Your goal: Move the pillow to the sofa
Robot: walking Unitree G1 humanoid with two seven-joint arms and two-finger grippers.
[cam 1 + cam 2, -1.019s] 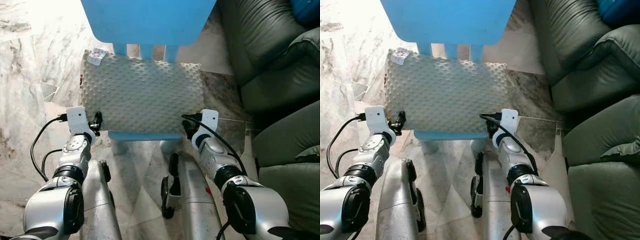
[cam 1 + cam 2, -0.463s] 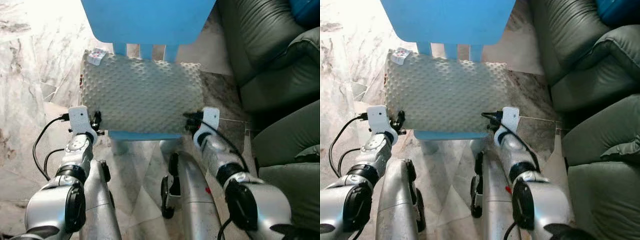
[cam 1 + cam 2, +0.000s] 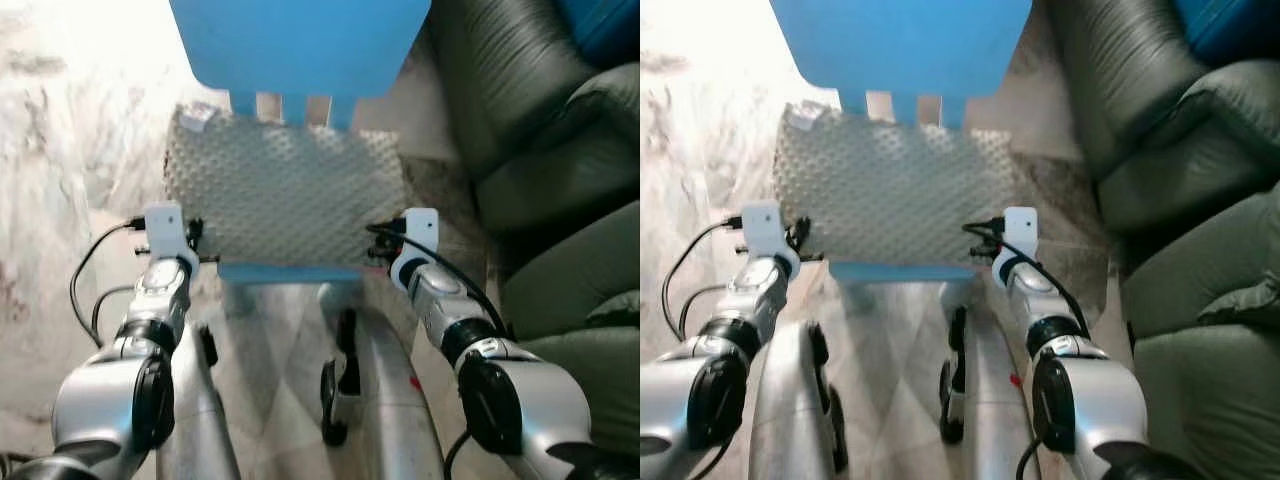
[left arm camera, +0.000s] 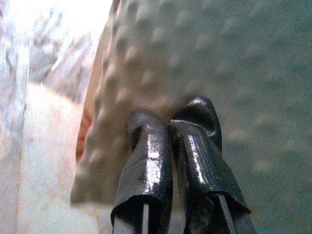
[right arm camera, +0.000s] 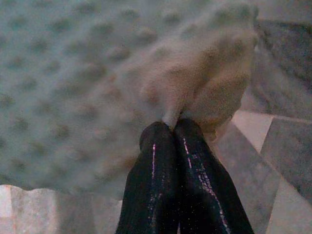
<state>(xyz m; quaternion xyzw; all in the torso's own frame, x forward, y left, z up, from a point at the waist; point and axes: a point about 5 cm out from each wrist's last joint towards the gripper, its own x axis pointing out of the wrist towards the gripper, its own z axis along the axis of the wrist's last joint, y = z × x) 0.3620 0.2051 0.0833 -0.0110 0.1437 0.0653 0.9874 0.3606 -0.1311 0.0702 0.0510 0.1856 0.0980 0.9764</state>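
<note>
Pillow (image 3: 285, 200) on chair (image 3: 300, 40) seat, before its backrest; sofa (image 3: 540, 150) right of chair; floor (image 3: 80, 150) left.

Blue chair (image 3: 300, 40) carries dimpled pillow (image 3: 285, 195) (marble floor (image 3: 60, 180) beneath).

Head eyes look down; 2 wrist cameras face pillow (image 3: 285, 200) closely.

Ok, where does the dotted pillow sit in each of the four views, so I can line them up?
Left eye view: pillow at centre, on the blue chair, between both grippers.
Right eye view: upper centre-left, below the chair's backrest.
Left wrist view: bumpy fabric around the left gripper.
Right wrist view: a pillow corner pinched by the right gripper.
Shared landmark: the marble floor.
</note>
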